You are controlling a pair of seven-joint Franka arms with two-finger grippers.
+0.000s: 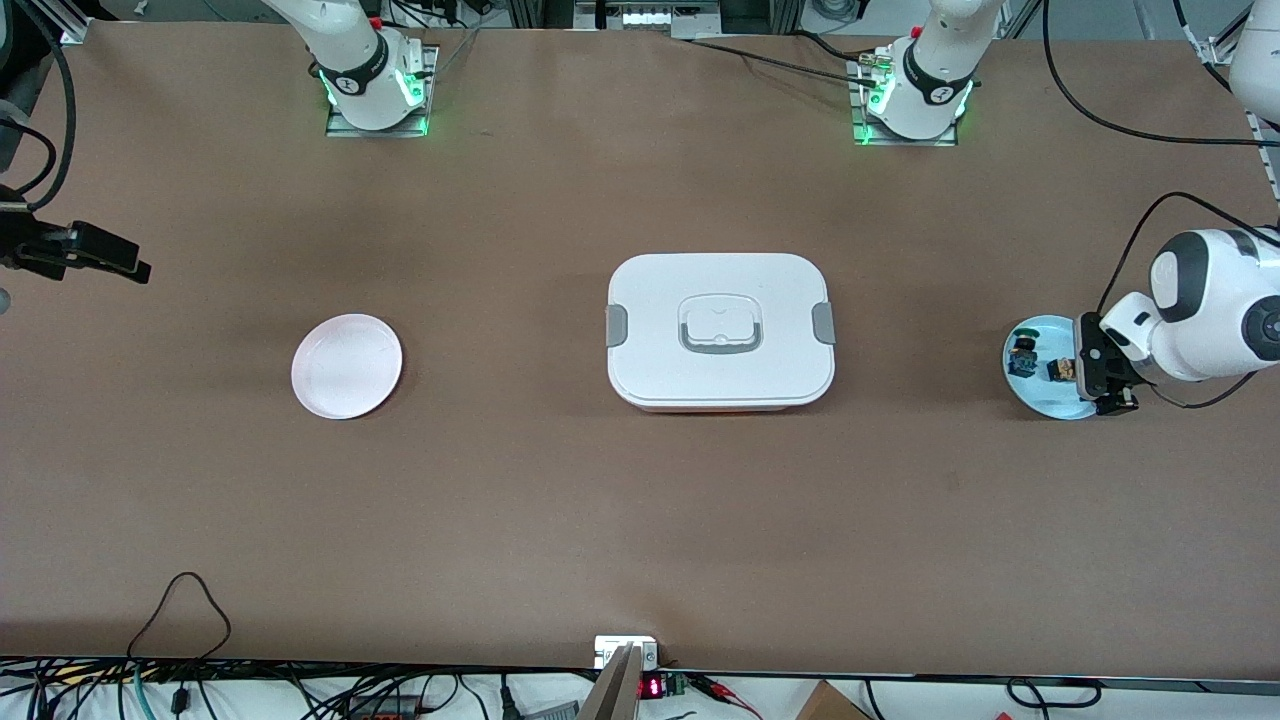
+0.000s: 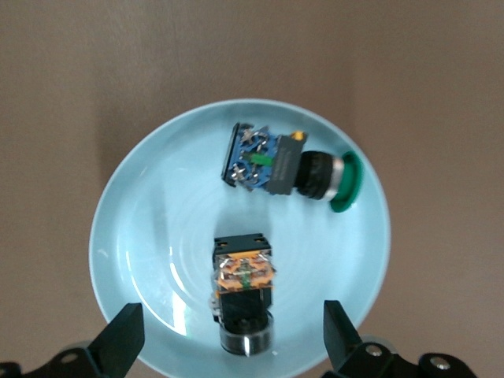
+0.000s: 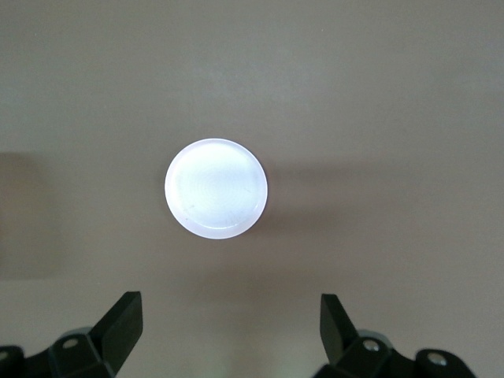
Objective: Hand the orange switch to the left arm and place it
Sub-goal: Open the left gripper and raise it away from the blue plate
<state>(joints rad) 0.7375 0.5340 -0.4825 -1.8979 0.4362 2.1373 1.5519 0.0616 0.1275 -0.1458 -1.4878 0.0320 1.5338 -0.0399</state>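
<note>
Landmark: I place everything against the box (image 1: 720, 331), which sits mid-table with its lid on.
Orange switch (image 2: 243, 293): it lies on its side in the blue dish (image 2: 142, 228), well apart from the box toward the left arm's end of the table.
Neighbour: the green-capped switch (image 2: 287, 166) shares the dish, apart from the orange one and a little farther from the front camera.
Left gripper (image 2: 234, 339): it hangs over the dish with its fingers spread wide and nothing between them.
Key relation: in my left wrist view the switch sits between the two fingertips (image 2: 126, 335), its long axis running across the line that joins them, so I judge a straight descent would close on its sides.
Nearer arm: the left, plainly.
Right gripper (image 3: 231, 335): it waits, fingers apart and empty, looking down on the white dish (image 1: 347, 365) toward the right arm's end, well apart from the box.
</note>
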